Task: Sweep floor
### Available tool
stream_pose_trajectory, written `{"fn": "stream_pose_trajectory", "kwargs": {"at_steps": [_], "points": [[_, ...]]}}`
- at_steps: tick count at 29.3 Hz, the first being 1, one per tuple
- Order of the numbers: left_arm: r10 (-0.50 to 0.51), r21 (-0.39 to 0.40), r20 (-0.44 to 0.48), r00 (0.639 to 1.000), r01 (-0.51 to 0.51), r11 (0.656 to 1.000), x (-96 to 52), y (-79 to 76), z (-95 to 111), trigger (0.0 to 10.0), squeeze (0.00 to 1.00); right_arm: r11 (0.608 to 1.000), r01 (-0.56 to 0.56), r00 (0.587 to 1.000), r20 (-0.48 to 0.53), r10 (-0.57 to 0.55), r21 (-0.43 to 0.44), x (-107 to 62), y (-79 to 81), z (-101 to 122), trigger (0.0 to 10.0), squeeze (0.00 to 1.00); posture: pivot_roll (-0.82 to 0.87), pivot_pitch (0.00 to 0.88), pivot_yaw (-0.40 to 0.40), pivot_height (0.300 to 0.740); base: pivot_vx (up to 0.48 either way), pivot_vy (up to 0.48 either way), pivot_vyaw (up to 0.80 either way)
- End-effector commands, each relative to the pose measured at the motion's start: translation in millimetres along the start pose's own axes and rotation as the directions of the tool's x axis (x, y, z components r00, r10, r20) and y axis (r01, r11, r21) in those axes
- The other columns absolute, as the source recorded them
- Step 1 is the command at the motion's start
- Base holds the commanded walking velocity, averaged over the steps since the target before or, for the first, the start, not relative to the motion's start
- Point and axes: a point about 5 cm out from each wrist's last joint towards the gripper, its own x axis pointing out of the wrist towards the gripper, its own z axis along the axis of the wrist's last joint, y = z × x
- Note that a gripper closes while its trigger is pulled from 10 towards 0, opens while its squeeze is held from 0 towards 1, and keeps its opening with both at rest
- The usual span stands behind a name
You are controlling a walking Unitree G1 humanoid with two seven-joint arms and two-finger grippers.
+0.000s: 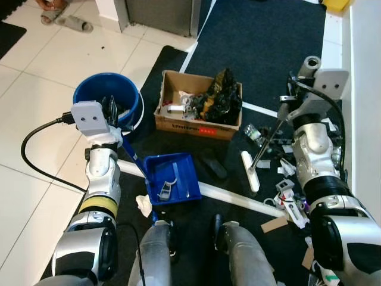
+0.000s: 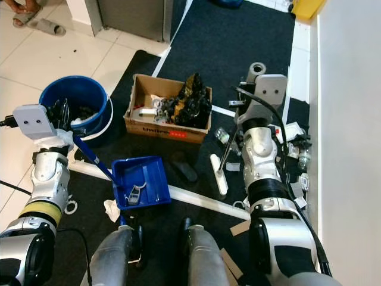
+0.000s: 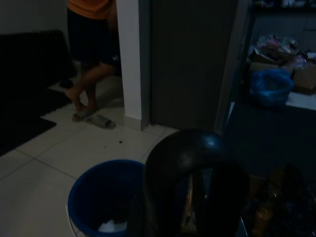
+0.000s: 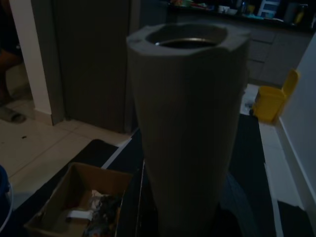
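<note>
We grip the blue dustpan (image 1: 172, 177) flat with our left gripper (image 1: 112, 113) while our right gripper (image 1: 296, 95) clasps the broom (image 1: 262, 150) to push litter in.

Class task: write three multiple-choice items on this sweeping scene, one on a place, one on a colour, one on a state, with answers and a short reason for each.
1. Where is the bucket?
A. left of the cardboard box
B. inside the box
C. behind the robot

2. What colour is the dustpan?
A. red
B. blue
C. yellow

3. What is in the dustpan?
A. nothing
B. water
C. a small piece of litter

Answers: 1 A, the bucket stands on the box's left. 2 B, its tray is blue. 3 C, a small grey-white piece lies in the tray.
</note>
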Motion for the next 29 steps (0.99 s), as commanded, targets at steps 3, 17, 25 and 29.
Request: {"fn": "stream_pose_trajectory", "kwargs": {"at_steps": [3, 17, 25, 29], "points": [[0.035, 0.027, 0.062, 0.998, -0.036, 0.999, 9.7, 10.7, 16, 10.0, 0.00, 0.999, -0.040, 0.998, 0.056, 0.041, -0.018, 1.6, 9.9, 8, 10.0, 0.00, 0.10, 0.390, -0.111, 0.740, 0.000, 0.000, 0.00], [-0.005, -0.028, 0.009, 1.000, 0.005, 1.000, 13.1, 0.7, 10, 10.0, 0.00, 0.999, -0.036, 0.997, -0.065, 0.038, 0.031, -9.0, 19.2, -17, 10.0, 0.00, 0.13, 0.245, -0.093, 0.740, 0.000, 0.000, 0.00], [0.001, -0.062, -0.087, 0.996, -0.007, 0.998, 1.7, 3.1, -10, 10.0, 0.00, 1.000, 0.004, 0.994, -0.110, -0.001, 0.022, -12.7, 3.1, -25, 10.0, 0.00, 0.17, 0.098, -0.085, 0.740, 0.000, 0.000, 0.00], [0.013, -0.078, -0.143, 0.990, -0.025, 0.997, -9.0, 5.5, -22, 10.0, 0.00, 0.999, 0.034, 0.990, -0.135, -0.028, 0.041, -14.4, -2.3, -30, 10.0, 0.00, 0.18, 0.043, -0.085, 0.740, 0.000, 0.000, 0.00]]}}
